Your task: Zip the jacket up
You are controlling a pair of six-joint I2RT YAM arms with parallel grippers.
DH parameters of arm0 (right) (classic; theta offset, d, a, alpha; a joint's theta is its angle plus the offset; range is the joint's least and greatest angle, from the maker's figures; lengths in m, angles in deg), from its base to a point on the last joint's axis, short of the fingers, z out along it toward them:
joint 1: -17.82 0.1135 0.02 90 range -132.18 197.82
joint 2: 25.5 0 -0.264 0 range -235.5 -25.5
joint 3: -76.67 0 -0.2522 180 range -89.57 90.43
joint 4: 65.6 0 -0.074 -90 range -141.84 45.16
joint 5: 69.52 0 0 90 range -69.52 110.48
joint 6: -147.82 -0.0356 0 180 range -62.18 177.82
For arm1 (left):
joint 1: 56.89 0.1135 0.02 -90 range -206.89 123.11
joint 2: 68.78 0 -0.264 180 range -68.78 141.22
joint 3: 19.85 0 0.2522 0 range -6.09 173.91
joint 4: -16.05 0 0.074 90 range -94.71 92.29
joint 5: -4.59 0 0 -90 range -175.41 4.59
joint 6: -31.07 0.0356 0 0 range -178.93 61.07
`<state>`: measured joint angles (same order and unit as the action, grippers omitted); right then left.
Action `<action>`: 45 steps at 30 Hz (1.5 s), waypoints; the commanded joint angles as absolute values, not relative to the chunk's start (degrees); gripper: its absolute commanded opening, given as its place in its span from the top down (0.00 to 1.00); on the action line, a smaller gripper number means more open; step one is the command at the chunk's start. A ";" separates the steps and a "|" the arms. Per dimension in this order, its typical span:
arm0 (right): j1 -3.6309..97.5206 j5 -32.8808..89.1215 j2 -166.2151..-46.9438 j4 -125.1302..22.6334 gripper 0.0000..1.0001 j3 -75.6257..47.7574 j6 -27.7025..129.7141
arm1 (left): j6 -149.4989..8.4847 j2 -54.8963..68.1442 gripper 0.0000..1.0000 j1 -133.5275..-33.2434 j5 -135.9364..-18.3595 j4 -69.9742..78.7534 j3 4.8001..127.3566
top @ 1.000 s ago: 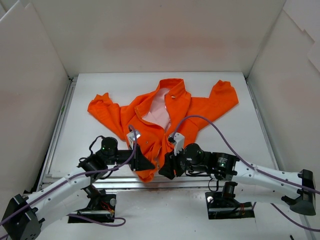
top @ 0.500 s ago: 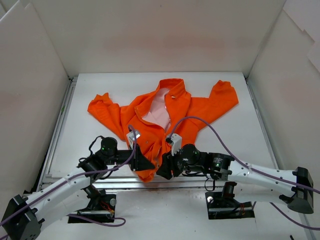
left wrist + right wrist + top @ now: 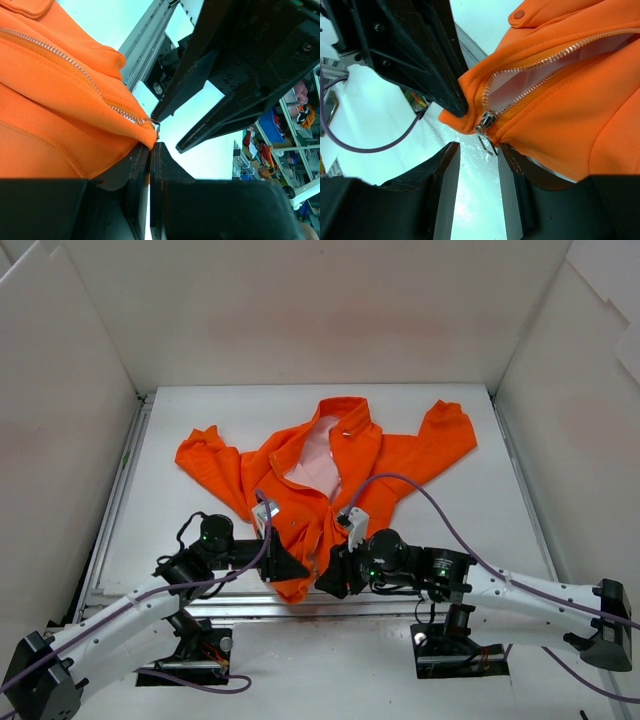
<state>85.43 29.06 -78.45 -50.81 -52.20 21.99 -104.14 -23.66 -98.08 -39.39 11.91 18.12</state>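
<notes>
Jacket (image 3: pixel 400 465) lies flat on the white surface (image 3: pixel 470 530). Its collar is on the far side from both pincers, and a sleeve is spread out to each side. The front is open at the top with pink lining (image 3: pixel 318 458) showing. The bottom hem is right at the pincer tips, by the near edge of the surface.

Left pincer (image 3: pixel 290 568) is pressed together, pinching the jacket's hem corner at the bottom end of the zipper. In the left wrist view the left fingers (image 3: pixel 137 175) meet with only a thin slit between them, and orange fabric is caught at the tips. Zipper teeth (image 3: pixel 70 62) run away from that pinch across the fabric.

Right pincer (image 3: pixel 332 582) faces the left one head-on, just to its right, tips near each other. It is spread, and the right fingers (image 3: pixel 445 175) stand apart with a clear gap. The slider (image 3: pixel 485 120) sits just beyond that gap, at the low end of the zipper next to the left pincer's tip. The pull tab (image 3: pixel 487 144) dangles between the two right fingertips; cannot tell if it touches either.

Beyond the slider the teeth split into a V with pink lining between. A snap (image 3: pixel 519 14) sits on an orange flap further out from the right pincer.
</notes>
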 commanded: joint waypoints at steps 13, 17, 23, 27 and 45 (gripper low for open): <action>86.02 30.41 -78.23 -55.97 0.67 -52.92 20.38 | -104.45 -24.66 1.00 -98.37 -38.12 16.70 20.80; 85.93 30.76 -79.11 -57.46 0.71 -53.36 19.85 | -104.45 -24.66 1.00 -98.37 -38.48 16.79 20.63; 86.02 30.94 -79.99 -59.49 0.83 -53.80 19.41 | -104.81 -24.93 1.00 -98.37 -38.39 17.23 20.28; 86.02 30.94 -79.47 -61.68 0.83 -54.85 18.80 | -104.81 -25.71 1.00 -98.37 -38.65 16.70 20.02; 86.11 30.23 -73.76 -61.16 1.00 -54.86 13.97 | -103.06 -26.07 1.00 -99.51 -40.58 13.46 19.49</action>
<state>85.48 30.39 -77.22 -57.89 -56.47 15.89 -104.23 -25.10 -98.62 -40.77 11.37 18.12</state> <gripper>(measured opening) 0.051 0.047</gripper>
